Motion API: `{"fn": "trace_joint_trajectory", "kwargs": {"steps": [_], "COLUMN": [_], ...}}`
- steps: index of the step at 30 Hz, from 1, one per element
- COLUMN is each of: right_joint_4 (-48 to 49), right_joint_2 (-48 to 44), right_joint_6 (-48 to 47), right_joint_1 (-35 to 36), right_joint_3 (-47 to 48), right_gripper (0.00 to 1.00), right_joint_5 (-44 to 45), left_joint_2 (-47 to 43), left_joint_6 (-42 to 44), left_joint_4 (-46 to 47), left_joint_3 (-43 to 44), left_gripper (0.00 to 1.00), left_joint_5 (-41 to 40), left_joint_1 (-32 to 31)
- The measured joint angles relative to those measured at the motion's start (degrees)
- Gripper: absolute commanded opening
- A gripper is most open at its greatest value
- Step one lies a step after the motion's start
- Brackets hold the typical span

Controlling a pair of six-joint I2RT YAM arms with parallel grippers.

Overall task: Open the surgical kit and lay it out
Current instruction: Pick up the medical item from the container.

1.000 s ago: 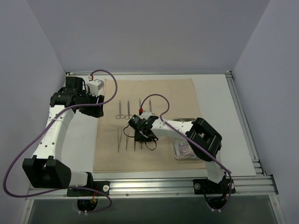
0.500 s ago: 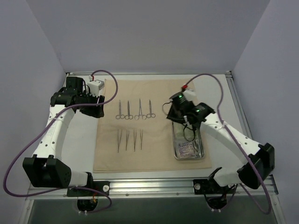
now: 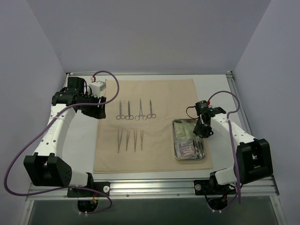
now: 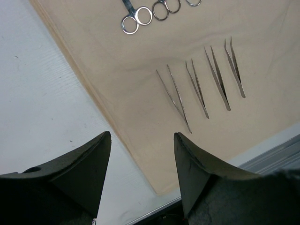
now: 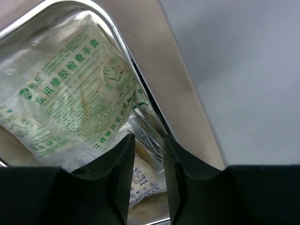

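The beige cloth (image 3: 154,93) lies spread flat. On it are a row of several ring-handled clamps (image 3: 136,110) and, nearer, a row of several tweezers (image 3: 130,140). The steel tray (image 3: 176,140) sits on the cloth's right part and holds pale packets (image 3: 186,150). My right gripper (image 3: 201,132) hangs over the tray's right side. In the right wrist view it (image 5: 148,138) is open by a narrow gap, with nothing between the fingers, above a green-printed packet (image 5: 61,98) and thin steel pieces. My left gripper (image 3: 97,112) is open and empty over the cloth's left edge (image 4: 142,134). Its view shows the tweezers (image 4: 201,86) and clamp rings (image 4: 140,16).
The white table (image 3: 79,145) borders the cloth on the left and right. An aluminium rail (image 3: 154,185) runs along the near edge. Grey walls close in the back and sides. Purple cables loop off both arms.
My right arm has swung from the tweezers row, across the cloth, to the right side of the tray. The tweezers stay on the cloth. My left arm has barely moved.
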Motion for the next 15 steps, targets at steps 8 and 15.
{"fn": "trace_joint_trajectory", "kwargs": {"steps": [8,15], "right_joint_4": [2.5,3.8], "right_joint_2": [4.2,5.6], "right_joint_6": [-3.2,-3.2], "right_joint_1": [-0.5,-0.5], "right_joint_3": [-1.5,-1.9], "right_gripper": [0.25,0.27], "right_joint_5": [-2.0,-2.0], "left_joint_2": [0.2,0.5], "left_joint_6": [0.1,0.1], "left_joint_4": [-0.2,-0.2], "left_joint_3": [0.0,0.0], "left_gripper": [0.65,0.65], "left_joint_5": [0.7,1.1], "left_joint_1": [0.0,0.0]}}
